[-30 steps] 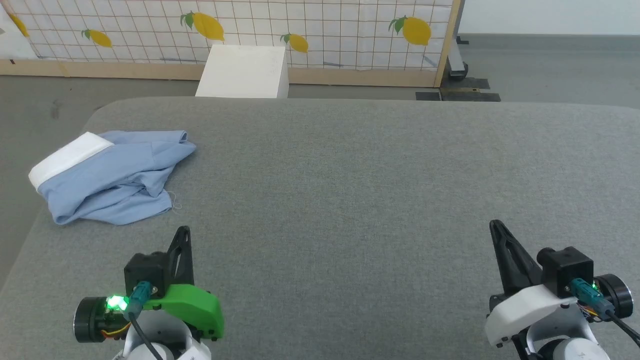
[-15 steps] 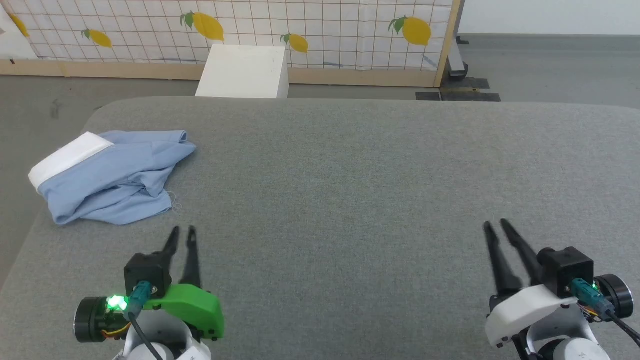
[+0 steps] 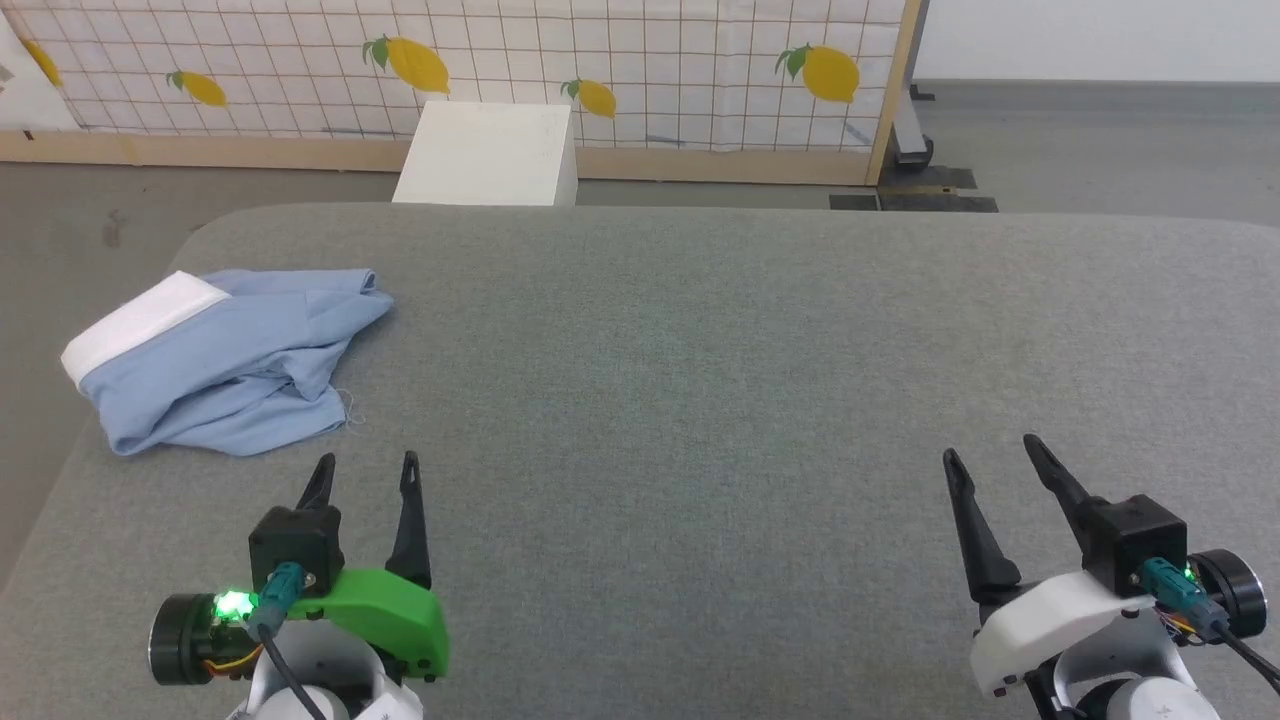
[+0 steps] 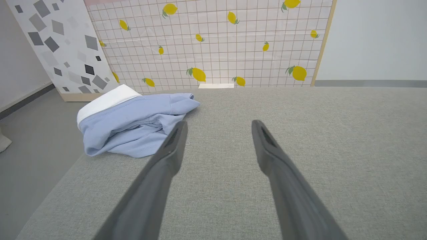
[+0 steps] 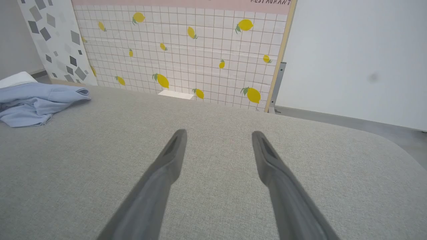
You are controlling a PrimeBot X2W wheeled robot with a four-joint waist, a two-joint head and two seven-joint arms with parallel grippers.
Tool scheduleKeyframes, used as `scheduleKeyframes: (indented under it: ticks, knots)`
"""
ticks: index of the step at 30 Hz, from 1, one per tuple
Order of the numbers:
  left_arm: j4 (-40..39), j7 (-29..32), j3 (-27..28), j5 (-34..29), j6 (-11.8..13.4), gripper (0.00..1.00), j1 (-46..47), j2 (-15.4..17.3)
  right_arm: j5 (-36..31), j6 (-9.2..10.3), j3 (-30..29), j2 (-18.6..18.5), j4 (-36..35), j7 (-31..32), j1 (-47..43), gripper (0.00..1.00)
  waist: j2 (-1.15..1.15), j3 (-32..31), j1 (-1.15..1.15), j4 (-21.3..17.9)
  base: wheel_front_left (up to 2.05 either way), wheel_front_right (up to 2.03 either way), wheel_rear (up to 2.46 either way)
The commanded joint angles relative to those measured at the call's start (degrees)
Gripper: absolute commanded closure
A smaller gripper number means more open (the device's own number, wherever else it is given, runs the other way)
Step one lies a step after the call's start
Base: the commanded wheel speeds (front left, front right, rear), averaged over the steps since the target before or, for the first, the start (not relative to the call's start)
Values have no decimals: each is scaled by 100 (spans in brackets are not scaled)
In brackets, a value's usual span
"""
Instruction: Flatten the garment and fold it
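The garment, light blue with a white band, lies crumpled in a heap at the far left of the grey padded table. It also appears as the garment ahead and left of my left fingers, and as the garment at the far left of the right wrist view. My left gripper hovers open near the table's front left, a short way in front of the heap, with nothing between its fingers. My right gripper stands open at the front right, far from the fabric, and holds nothing.
A white box stands on the floor beyond the table's far edge. Behind it runs a lemon-patterned tiled panel with a wooden frame. The table's left edge drops to grey floor just beside the garment.
Both grippers have gone from shut to wide open. The head view has tilted slightly, shifting the whole picture down a little. The garment has not moved.
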State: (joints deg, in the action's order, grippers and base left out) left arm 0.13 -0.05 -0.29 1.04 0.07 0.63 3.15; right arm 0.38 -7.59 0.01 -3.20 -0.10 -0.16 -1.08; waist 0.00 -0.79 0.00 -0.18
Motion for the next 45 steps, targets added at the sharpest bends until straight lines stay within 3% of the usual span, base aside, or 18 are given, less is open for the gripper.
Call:
scheduleKeyframes:
  ticks: [1,45]
  knots:
    - [-21,27,-1,-5,20,0,-91,2,-1,1,14,-17,14,16,-28,0,0,-10,0,-3,0,0,0]
    - [-138,92,-128,53,110,0,-256,87,76,4,69,-67,-9,-45,-64,0,0,10,0,-54,0,0,0]
